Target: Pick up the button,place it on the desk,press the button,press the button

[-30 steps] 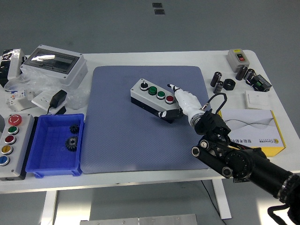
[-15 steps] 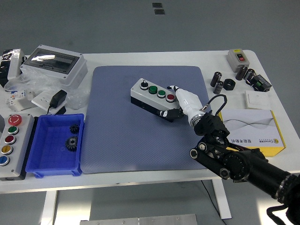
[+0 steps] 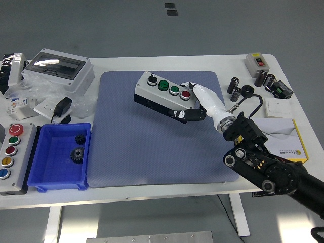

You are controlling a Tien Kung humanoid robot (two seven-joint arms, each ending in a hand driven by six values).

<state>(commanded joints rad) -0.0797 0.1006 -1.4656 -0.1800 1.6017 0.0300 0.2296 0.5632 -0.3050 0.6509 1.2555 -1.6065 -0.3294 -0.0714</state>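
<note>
A grey button box with a black knob, two green buttons and one red button hangs tilted above the blue-grey mat. My right hand, white with black fingertips, is shut on the box's right end, thumb under it and fingers behind it. The black right arm comes in from the lower right. The left arm is out of view.
A blue bin with gears and a second button box sit at the left. A clear-lidded enclosure stands at back left. A yellow-white carton, black cylinders and a small switch lie at the right.
My right hand closed on the button box and raised it off the mat, moving it up and slightly left. The arm rose with it.
</note>
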